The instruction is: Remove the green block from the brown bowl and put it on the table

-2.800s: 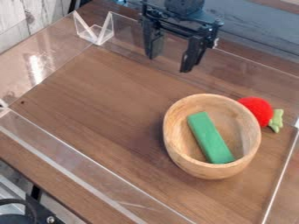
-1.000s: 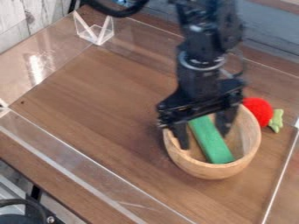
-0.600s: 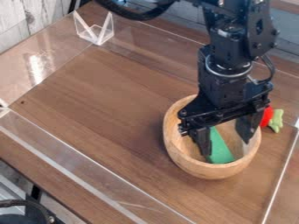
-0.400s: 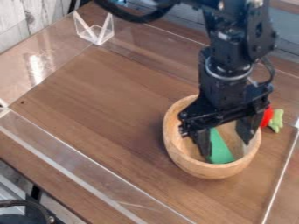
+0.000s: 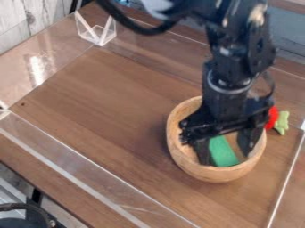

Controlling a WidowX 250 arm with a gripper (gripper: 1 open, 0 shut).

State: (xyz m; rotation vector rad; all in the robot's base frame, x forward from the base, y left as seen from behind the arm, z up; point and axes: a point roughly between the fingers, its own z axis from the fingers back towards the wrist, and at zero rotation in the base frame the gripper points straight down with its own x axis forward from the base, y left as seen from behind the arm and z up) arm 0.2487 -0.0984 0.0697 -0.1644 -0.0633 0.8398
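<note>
gripper (image 5: 218, 136) wide open over green block (image 5: 226, 150)

Black jointed arm, black hand (image 5: 220, 140), two dark fingers (image 5: 191, 135)

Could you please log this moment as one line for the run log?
gripper: open, fingers straddling green block | block: in brown bowl | table: block not yet placed

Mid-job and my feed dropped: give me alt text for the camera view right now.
The open gripper reaches down into the brown bowl, its fingers on either side of the green block lying inside. The bowl sits on the table, with a red strawberry toy just beyond it.
</note>
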